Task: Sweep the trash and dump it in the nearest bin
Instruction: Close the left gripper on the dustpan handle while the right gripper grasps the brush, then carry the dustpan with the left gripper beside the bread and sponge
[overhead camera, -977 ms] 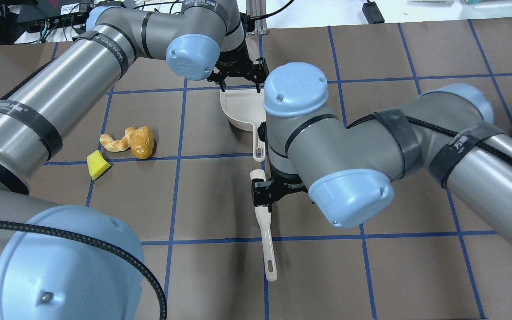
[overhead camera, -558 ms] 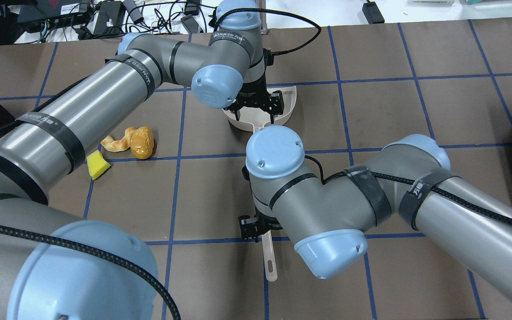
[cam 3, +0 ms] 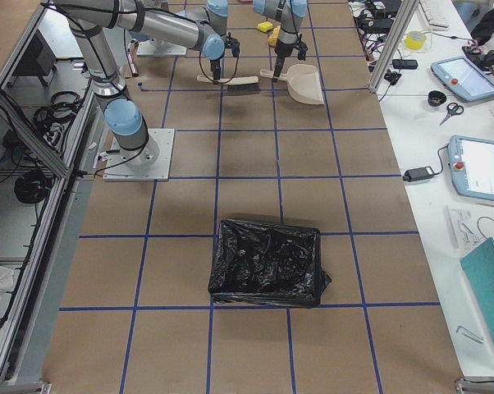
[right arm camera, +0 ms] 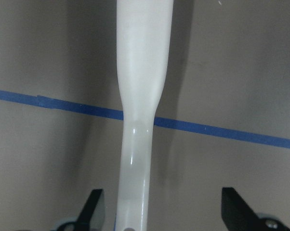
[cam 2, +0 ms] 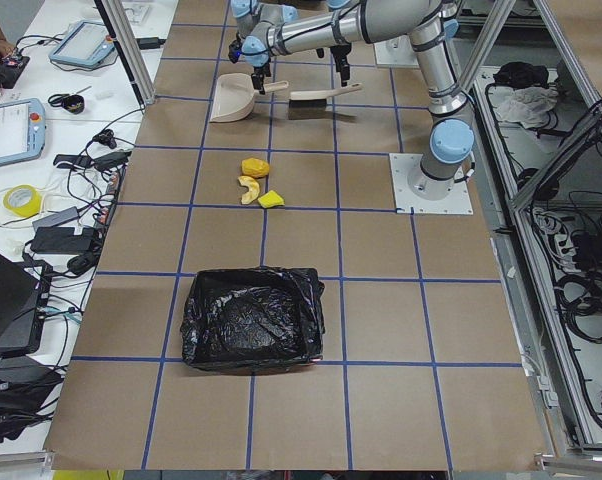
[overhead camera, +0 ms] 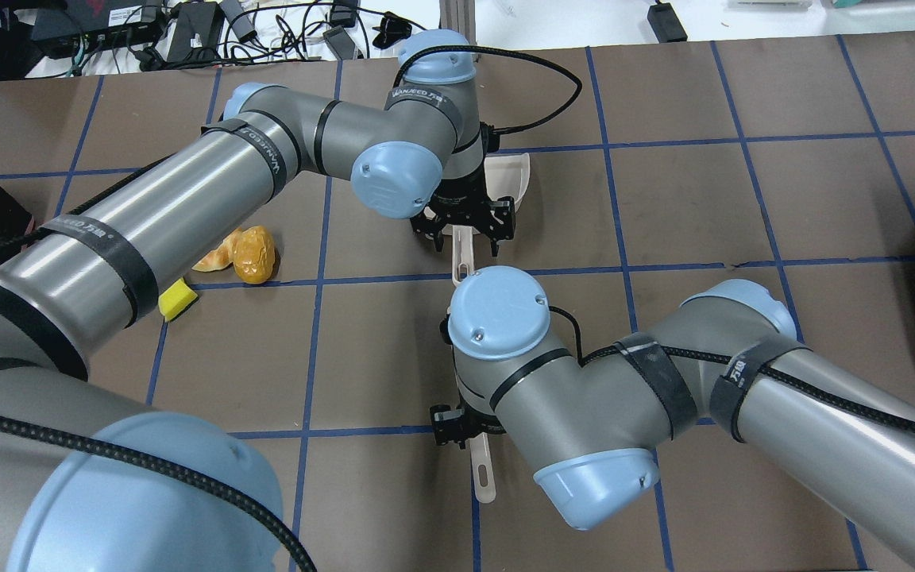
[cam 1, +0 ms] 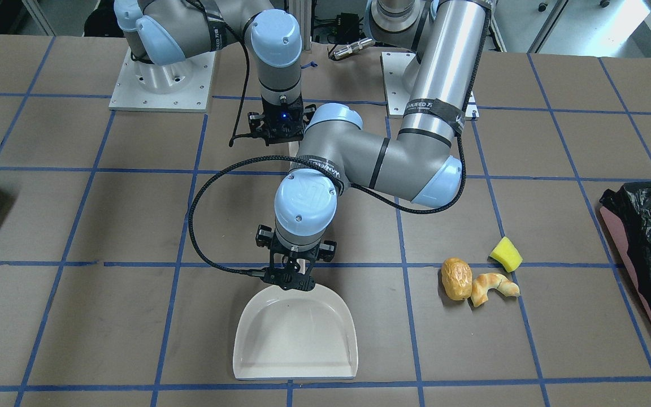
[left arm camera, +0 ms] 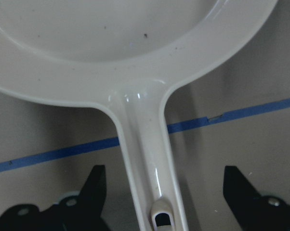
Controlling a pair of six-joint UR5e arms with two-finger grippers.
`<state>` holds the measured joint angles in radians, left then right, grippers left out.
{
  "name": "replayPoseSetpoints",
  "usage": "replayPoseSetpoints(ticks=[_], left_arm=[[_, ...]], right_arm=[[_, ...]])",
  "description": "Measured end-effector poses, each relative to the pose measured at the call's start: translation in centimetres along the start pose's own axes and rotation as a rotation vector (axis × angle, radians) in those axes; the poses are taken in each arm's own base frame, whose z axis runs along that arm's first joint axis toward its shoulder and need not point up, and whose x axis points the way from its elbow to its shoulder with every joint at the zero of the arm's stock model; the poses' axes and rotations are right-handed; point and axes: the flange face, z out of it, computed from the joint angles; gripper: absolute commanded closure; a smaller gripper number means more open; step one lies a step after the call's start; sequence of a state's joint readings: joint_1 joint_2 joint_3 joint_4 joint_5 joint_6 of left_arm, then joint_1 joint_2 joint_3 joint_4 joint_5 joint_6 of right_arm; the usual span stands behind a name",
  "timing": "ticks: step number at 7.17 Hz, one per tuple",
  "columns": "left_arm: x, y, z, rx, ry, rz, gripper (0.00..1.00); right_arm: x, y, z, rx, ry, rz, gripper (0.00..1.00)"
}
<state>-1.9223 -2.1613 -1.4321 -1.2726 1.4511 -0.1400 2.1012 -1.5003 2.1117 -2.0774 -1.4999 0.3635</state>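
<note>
Left gripper (left arm camera: pixel 164 169): fingers spread wide, straddling the dustpan (cam 1: pixel 294 339) handle with a gap on each side, so nothing is gripped. The handle runs straight up the middle of the left wrist view.

Right gripper (right arm camera: pixel 162 191): same story. Its fingers are apart on either side of the brush (cam 2: pixel 314 97) handle, with no contact visible.

Dustpan: flat on the table (cam 1: pixel 133 215), long axis near-far. The handle points toward the robot and the open mouth faces the far side. The brush lies nearer the robot, roughly in line with the dustpan handle, with its handle end toward the robot.

Trash, 3 pieces, lies to the robot's left of the dustpan, between it and the bin:
- bread roll (cam 1: pixel 456 278): long axis about near-far, closest to the dustpan
- croissant (cam 1: pixel 492 287): touching the roll on its bin side, with its arch opening toward the far side
- sponge wedge (cam 1: pixel 506 254): just beside the croissant on the robot side, a small gap between them

Bin (cam 1: pixel 625 254): at the table's left end, pink side toward the trash, black bag crinkled over the rim, well apart from the pieces.

Count: 1 dustpan, 1 brush, 3 trash pieces, 1 pink-sided bin. There is also 1 black bagged container (cam 3: pixel 267 263) toward the table's right end.
</note>
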Motion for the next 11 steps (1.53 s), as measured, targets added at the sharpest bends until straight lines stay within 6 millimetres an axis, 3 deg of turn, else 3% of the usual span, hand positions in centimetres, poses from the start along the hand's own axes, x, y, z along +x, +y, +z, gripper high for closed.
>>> replayPoseSetpoints(ticks=[1, 3, 4, 7, 9, 10, 11], left_arm=[[0.4, 0.5, 0.4, -0.009, -0.002, 0.005, 0.17], [0.9, 0.9, 0.6, -0.015, -0.002, -0.016, 0.64], [0.9, 1.0, 0.5, -0.014, -0.003, -0.024, 0.98], [0.8, 0.9, -0.3, 0.001, -0.001, -0.029, 1.0], [0.1, 0.6, -2.8, 0.051, -0.003, -0.028, 1.0], [-1.7, -0.2, -5.0, 0.092, -0.019, -0.026, 1.0], [-4.8, -1.3, -7.4, 0.131, -0.051, -0.02, 1.0]], right_arm=[[-0.2, -0.1, 0.5, -0.004, 0.001, 0.004, 0.24], [-1.0, 0.0, 1.5, -0.013, 0.005, -0.004, 0.27], [-1.5, 0.3, 2.2, -0.021, 0.01, -0.01, 0.35], [-1.7, 0.6, 4.2, -0.031, 0.019, -0.011, 0.82], [-1.8, 0.5, 4.2, -0.027, 0.014, -0.003, 0.89], [-1.8, 0.4, 4.1, -0.024, 0.012, 0.005, 1.0], [-1.9, 0.3, 3.9, -0.02, 0.01, 0.01, 1.0]])
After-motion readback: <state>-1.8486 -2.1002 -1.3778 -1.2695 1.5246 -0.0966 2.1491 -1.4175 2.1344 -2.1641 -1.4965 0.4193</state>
